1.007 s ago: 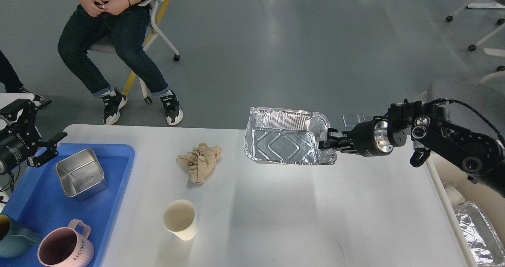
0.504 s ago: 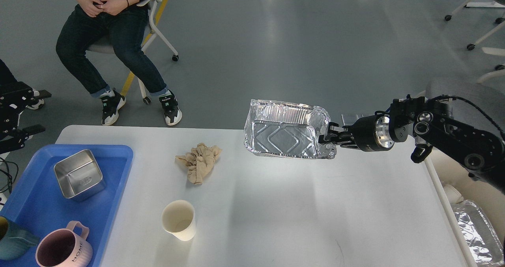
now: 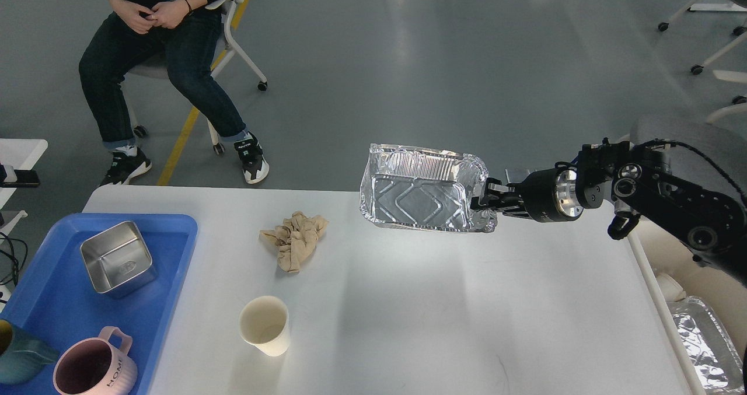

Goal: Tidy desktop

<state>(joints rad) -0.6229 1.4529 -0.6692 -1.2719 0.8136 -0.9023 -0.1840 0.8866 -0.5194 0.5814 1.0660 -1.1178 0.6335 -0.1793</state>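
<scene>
The white desktop point(image 3: 443, 319) fills the lower middle of the head view. Above its far edge my right gripper point(image 3: 485, 202) is shut on the right rim of an empty foil tray point(image 3: 420, 193), which hangs tilted with its inside facing me. A crumpled beige paper wad point(image 3: 295, 240) lies on the desktop left of the tray. A white paper cup point(image 3: 265, 325) stands upright nearer the front. My left gripper is out of view but for a fingertip.
A blue plastic tray point(image 3: 52, 307) at the left holds a steel square container point(image 3: 117, 258), a pink mug point(image 3: 93, 369) and a teal cup point(image 3: 17, 354). Another foil tray point(image 3: 703, 348) lies in a bin off the right edge. A seated person point(image 3: 157, 51) is beyond the table.
My left arm has drawn back out of view at the left but for a fingertip. My right gripper has lifted the foil tray slightly up and away. The seated person has shifted their legs.
</scene>
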